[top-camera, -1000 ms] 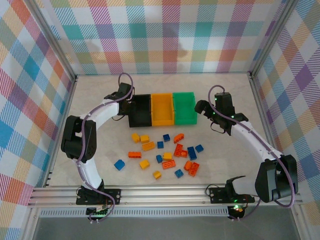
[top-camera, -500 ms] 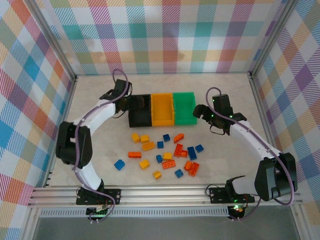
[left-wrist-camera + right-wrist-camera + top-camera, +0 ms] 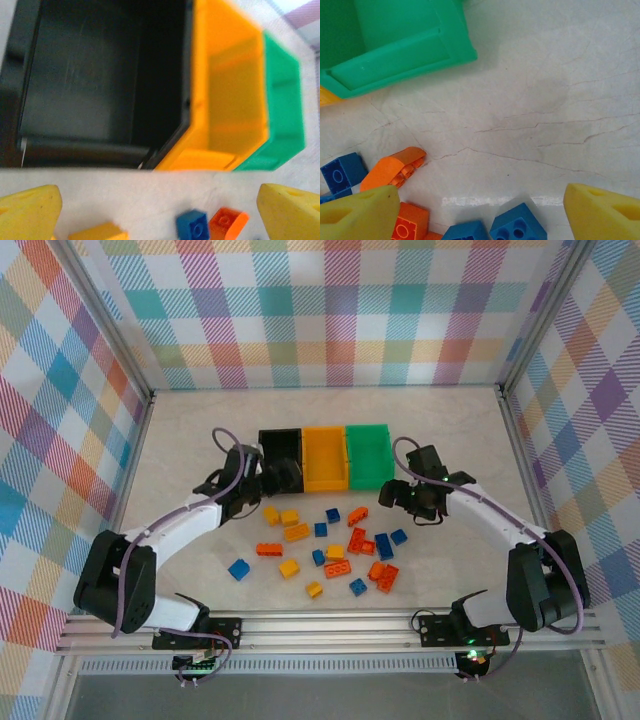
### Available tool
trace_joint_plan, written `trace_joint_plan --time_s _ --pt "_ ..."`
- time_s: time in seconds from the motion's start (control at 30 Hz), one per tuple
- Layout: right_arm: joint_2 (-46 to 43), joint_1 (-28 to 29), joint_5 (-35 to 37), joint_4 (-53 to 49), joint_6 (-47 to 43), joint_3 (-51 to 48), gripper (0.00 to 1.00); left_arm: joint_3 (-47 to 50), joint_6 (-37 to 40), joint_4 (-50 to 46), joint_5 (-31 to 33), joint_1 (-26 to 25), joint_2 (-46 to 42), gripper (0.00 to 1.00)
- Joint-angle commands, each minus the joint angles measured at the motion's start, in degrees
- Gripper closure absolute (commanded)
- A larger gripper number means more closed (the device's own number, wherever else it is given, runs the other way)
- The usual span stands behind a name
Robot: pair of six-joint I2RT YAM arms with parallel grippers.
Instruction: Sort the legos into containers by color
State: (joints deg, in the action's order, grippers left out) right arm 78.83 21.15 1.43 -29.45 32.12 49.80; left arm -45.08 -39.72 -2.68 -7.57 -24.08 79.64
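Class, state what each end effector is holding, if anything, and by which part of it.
Nothing is held. The left end effector and the right end effector both stand open and empty.

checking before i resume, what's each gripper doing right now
left gripper: open, holding nothing
right gripper: open, holding nothing

We are seeing the black bin (image 3: pixel 90 75) blurring and running past the left wrist view's top edge; the right wrist view is cropping the green bin (image 3: pixel 405 55) likewise.
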Motion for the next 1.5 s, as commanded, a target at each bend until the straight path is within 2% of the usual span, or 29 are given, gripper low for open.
trace_joint_plan --time_s 0.0,0.27,0.6,0.73,1.1,1.23,1.37,1.47 --pt "1.70 -0.35 1.43 2.65 -1.35 3.83 0.12 2.34 -2.86 5.01 -2.07 -0.53 -4.22 0.00" --pt "14.91 -4.33 -0.91 5.48 -2.23 16.99 0.11 5.64 -2.29 2.21 -1.41 -0.58 -10.49 0.00" --pt "25.35 -5.27 -8.37 9.22 -2.67 24.82 0.13 5.72 -0.66 -2.47 0.74 -0.53 -17.41 0.00" --pt "25.07 -4.70 -10.30 9.95 -2.32 24.61 0.14 6.21 -0.46 -2.84 1.60 -0.42 -18.03 0.00" --pt "20.49 -2.14 -10.22 10.76 -1.47 20.10 0.15 6.79 -0.62 -1.75 1.77 -0.44 -17.29 0.00" --pt "18.54 -1.81 -6.43 8.61 -1.36 19.22 0.14 6.52 -0.65 -2.11 1.77 -0.39 -17.42 0.00" --pt "14.94 -1.64 -0.47 2.05 -1.06 17.58 0.14 6.24 -0.77 -2.95 2.47 -0.36 -18.49 0.00" --pt "12.26 -1.46 1.43 -3.31 -1.26 14.56 0.18 5.88 -0.62 -4.06 3.00 -0.33 -18.53 0.00"
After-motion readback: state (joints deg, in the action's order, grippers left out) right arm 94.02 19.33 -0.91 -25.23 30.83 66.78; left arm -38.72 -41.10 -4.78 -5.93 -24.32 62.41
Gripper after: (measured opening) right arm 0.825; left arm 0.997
